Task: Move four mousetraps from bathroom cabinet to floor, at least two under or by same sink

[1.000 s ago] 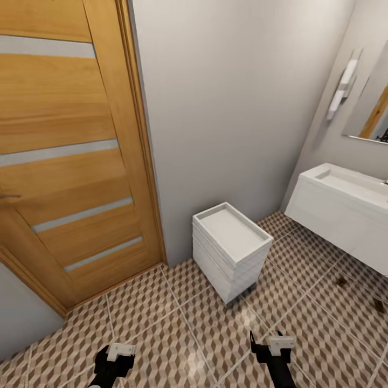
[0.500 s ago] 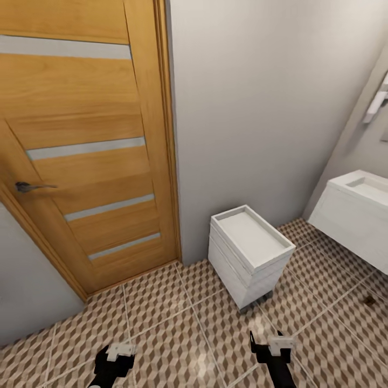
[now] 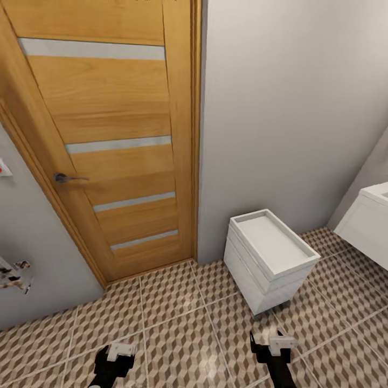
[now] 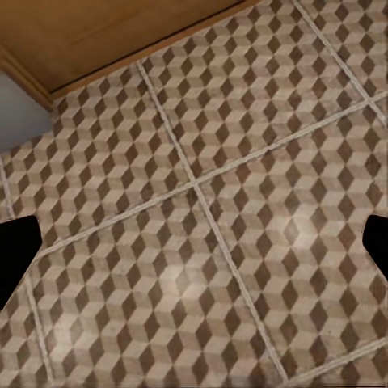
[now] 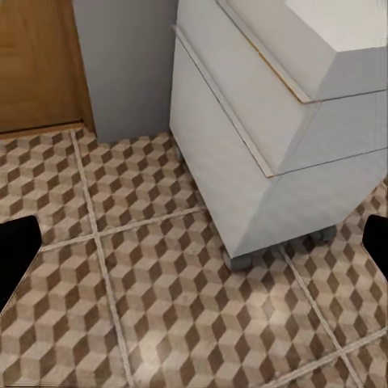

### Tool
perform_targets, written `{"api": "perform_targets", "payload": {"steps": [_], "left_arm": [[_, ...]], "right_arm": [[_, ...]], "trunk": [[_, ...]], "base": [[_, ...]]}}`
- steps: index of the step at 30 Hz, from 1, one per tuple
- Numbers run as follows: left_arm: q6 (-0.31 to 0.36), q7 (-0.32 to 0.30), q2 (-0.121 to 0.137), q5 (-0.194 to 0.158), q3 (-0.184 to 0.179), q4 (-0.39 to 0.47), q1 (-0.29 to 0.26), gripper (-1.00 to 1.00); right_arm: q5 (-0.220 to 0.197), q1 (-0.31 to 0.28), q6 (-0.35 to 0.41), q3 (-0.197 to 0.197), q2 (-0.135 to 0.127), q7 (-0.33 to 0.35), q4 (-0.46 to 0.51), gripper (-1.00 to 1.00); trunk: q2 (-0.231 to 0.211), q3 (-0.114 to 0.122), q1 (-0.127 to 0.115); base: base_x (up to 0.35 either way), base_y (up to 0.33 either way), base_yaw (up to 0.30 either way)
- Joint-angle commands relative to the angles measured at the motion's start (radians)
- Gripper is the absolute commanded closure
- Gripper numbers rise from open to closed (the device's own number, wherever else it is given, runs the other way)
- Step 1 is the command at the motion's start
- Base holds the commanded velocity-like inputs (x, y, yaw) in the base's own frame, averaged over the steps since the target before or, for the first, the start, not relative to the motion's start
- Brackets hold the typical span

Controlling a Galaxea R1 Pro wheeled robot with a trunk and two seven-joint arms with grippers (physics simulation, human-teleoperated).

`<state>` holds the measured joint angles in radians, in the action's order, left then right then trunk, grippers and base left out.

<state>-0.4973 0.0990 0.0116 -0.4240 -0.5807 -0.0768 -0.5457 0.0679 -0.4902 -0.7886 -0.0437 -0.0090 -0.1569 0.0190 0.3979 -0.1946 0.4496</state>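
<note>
- We are in transit: both tools hang low over the floor, the left tool near the door, the right tool beside the white drawer unit.
- In both wrist views the dark fingertips sit at opposite edges with bare tile between them, so we judge each tool spread open and carrying nothing.
- No mousetrap shows anywhere, and neither does the orange-brown cabinet; we cannot tell from here where they are.
- A corner of the sink shows at the right edge of the head view, well apart from the drawer unit.
- To do this step well, we would turn slowly until the cabinet comes into view, keep both arms tucked, and leave a margin so the right arm does not clip the drawer unit.
- The head view gives the door handle, the grey wall and the drawer unit's tray-like top.
- The right wrist view adds the drawer unit's side and small foot close up; the left wrist view adds the door's bottom edge meeting the tiles.
</note>
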Motion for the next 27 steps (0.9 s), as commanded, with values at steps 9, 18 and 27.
{"api": "perform_targets", "payload": {"steps": [9,18,27], "left_arm": [[-0.004,0.002,-0.001,-0.004,-0.008,-0.003,-0.002,-1.00],[-0.004,0.002,-0.001,-0.004,-0.008,-0.003,-0.002,-1.00],[-0.004,0.002,-0.001,-0.004,-0.008,-0.003,-0.002,-1.00]], "right_arm": [[0.007,-0.001,-0.001,-0.005,0.000,-0.010,-0.001,-1.00],[0.007,-0.001,-0.001,-0.005,0.000,-0.010,-0.001,-1.00],[0.007,-0.001,-0.001,-0.004,0.000,-0.010,-0.001,-1.00]], "trunk": [[0.002,-0.002,0.000],[0.002,-0.002,0.000],[0.002,-0.002,0.000]], "base": [[-0.136,0.102,0.254],[-0.105,0.072,0.254],[-0.013,0.008,0.254]]}}
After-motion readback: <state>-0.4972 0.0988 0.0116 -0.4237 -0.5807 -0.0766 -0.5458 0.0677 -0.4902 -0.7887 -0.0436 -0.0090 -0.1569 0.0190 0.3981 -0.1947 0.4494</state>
